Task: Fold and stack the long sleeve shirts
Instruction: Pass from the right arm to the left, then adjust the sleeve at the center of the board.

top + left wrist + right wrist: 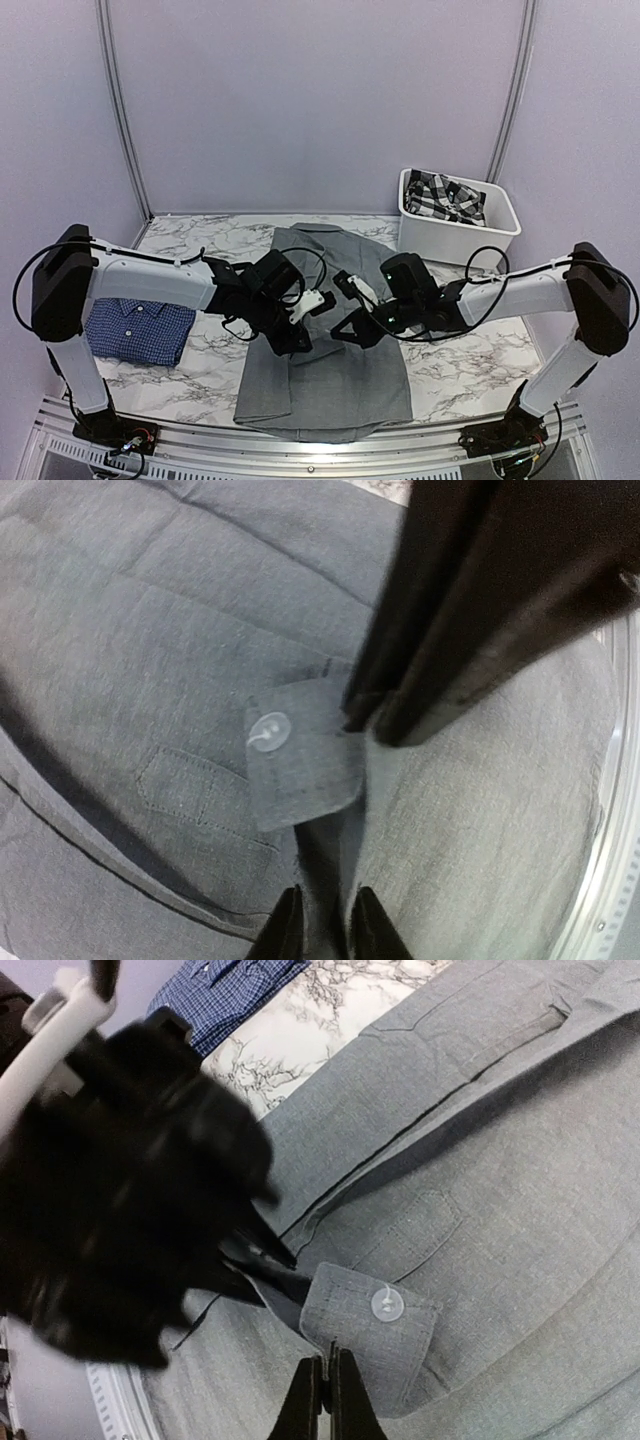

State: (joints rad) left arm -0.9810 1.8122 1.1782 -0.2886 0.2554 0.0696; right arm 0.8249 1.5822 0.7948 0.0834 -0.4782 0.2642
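A plain grey collared button-up cloth shirt (330, 380) lies spread flat on the white marble-patterned table (480, 365), its collar at the far end and its hem toward the arm bases. Both arms reach in over the middle of this grey shirt from either side, and their tips meet close together above its chest area.

On the grey shirt's front a sleeve cuff (350, 1325) with one clear round button (386, 1305) lies turned over, beside a stitched chest pocket. The left gripper (330, 892) stands just at the near edge of that cuff, its two black fingers drawn close together with a raised ridge of the grey shirt's cloth pinched between them. The right gripper (329, 1358) is clenched, fingers pressed together, and its tips touch the cuff's edge. Whether any cloth is caught between them cannot be told. In the left wrist view those right fingers come down from the upper right and end at the cuff's side.

Left of the grey shirt, apart from it, a dark blue finely checked shirt (140, 330) rests folded into a neat rectangle under the left arm. Beyond the grey shirt's far right corner stands a white rectangular plastic bin (505, 225) holding a crumpled black-and-white plaid garment (445, 195)
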